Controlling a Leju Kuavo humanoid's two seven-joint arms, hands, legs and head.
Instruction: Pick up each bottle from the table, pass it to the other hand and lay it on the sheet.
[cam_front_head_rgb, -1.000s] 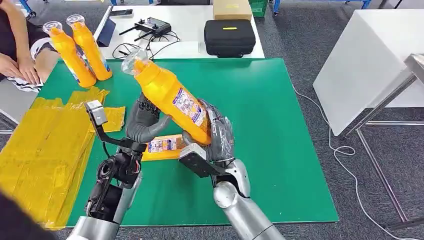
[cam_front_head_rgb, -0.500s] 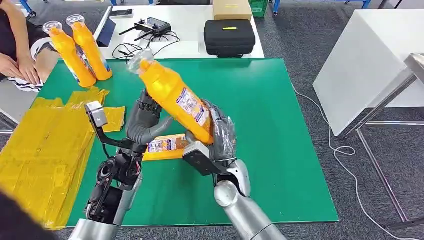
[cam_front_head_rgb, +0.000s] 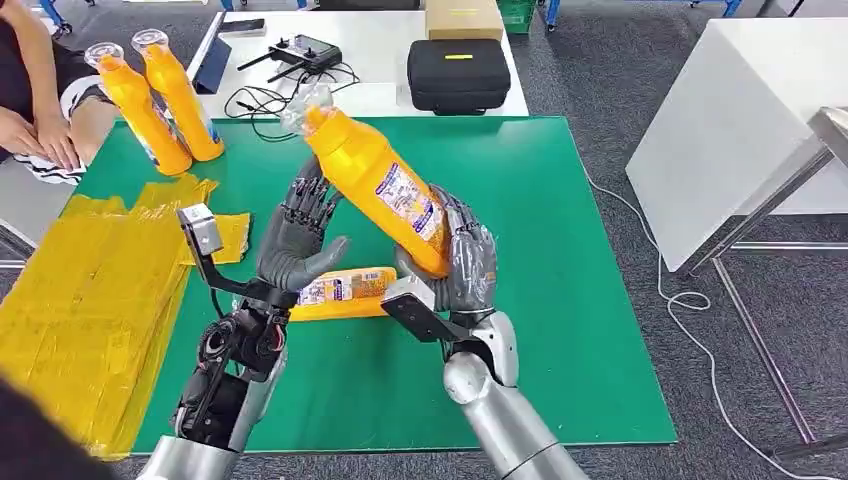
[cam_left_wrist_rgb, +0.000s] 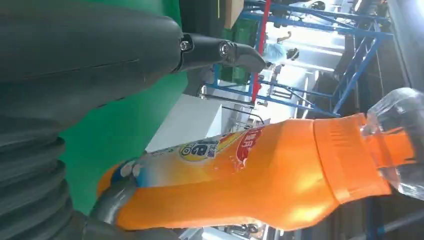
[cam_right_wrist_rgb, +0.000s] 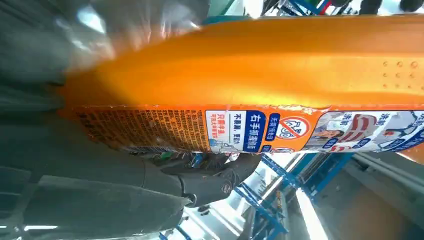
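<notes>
An orange bottle (cam_front_head_rgb: 375, 185) with a clear cap is tilted in the air, cap toward the back left. My right hand (cam_front_head_rgb: 462, 265) grips its lower end. My left hand (cam_front_head_rgb: 300, 240) is beside the bottle with fingers spread, a little apart from it and holding nothing. The left wrist view shows the bottle (cam_left_wrist_rgb: 260, 175) across from the left hand (cam_left_wrist_rgb: 75, 75). The right wrist view shows the bottle's label (cam_right_wrist_rgb: 250, 75) close up against the right hand (cam_right_wrist_rgb: 100, 185). A second orange bottle (cam_front_head_rgb: 340, 292) lies on the green mat (cam_front_head_rgb: 560, 250) under the hands. Yellow sheets (cam_front_head_rgb: 90, 290) lie to the left.
Two more orange bottles (cam_front_head_rgb: 135, 100) (cam_front_head_rgb: 180, 95) stand at the mat's back left, near a seated person's hands (cam_front_head_rgb: 40, 135). Behind the mat, a white table (cam_front_head_rgb: 380, 95) carries a black case (cam_front_head_rgb: 458, 75), a controller (cam_front_head_rgb: 305, 50) and a cardboard box (cam_front_head_rgb: 463, 18). Another white table (cam_front_head_rgb: 740, 120) stands at the right.
The right hand has carried the bottle up and to the right. The left hand, which was already open beside the bottle, has barely moved.
</notes>
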